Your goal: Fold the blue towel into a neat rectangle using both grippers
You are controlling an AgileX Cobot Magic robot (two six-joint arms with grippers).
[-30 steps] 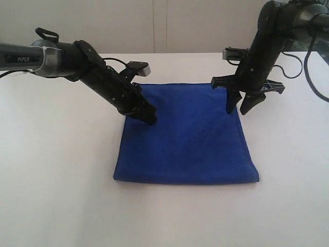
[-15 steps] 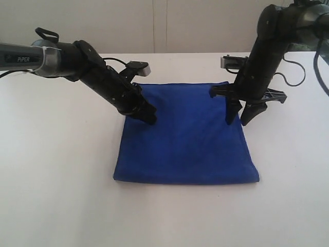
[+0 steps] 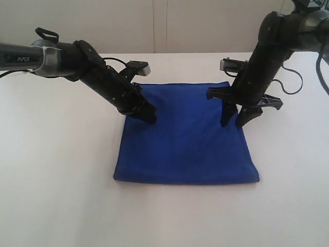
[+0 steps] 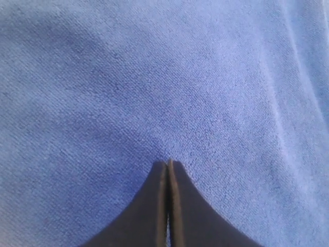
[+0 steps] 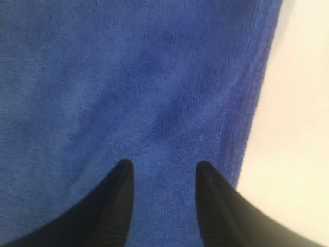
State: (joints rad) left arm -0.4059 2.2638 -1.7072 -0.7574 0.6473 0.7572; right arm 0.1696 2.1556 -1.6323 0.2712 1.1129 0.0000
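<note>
The blue towel (image 3: 187, 149) lies flat on the white table (image 3: 56, 170) as a folded, roughly square layer. My left gripper (image 3: 150, 118) is shut, its tips just above the towel's far left part. In the left wrist view the two fingers meet at the left gripper (image 4: 168, 163) tip, with the towel (image 4: 154, 77) filling the view and no cloth showing between them. My right gripper (image 3: 232, 123) is open, tips pointing down just over the towel's right side. In the right wrist view the right gripper (image 5: 162, 167) straddles the towel (image 5: 128, 77) close to its edge.
White table (image 5: 298, 128) shows right beside the towel's edge in the right wrist view. A pale wall (image 3: 164, 25) runs behind the table. Cables (image 3: 293, 82) hang from the right arm at the far right.
The right gripper has come toward the camera and slightly left, from beside the towel's far right corner to over its right side. The left arm has stayed put.
</note>
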